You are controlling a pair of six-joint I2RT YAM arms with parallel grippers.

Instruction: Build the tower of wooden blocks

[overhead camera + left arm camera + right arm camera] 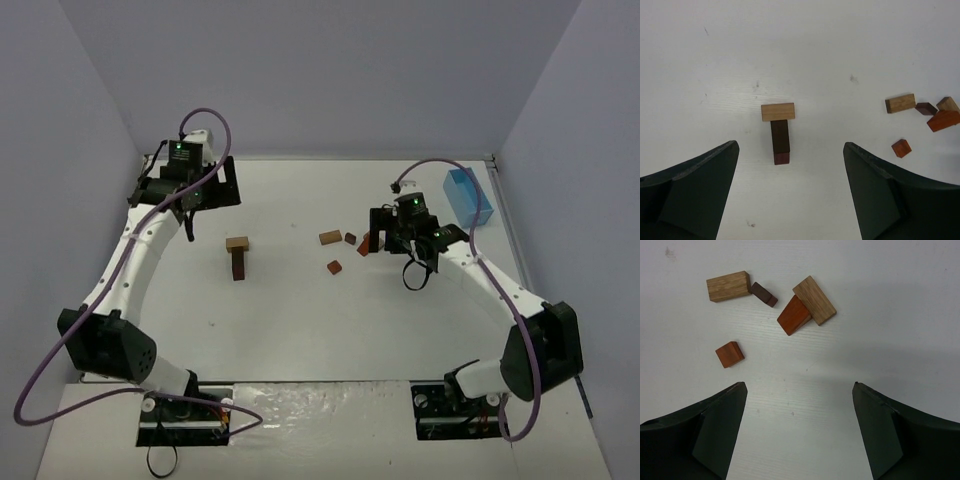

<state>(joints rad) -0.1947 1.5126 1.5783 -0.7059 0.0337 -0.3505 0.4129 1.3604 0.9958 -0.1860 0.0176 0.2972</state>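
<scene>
Standing wood block tower [779,131], left tool [790,146] agape

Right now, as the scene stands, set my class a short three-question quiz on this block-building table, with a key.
1. True or false: the wood block tower has a tan block on top.
2. How many loose wood blocks show in the right wrist view, ahead of the right gripper? A three; B five; C eight.
3. Short answer: what do the left gripper and the right gripper hold?
Key: 1 true; 2 B; 3 nothing, both are open.
</scene>
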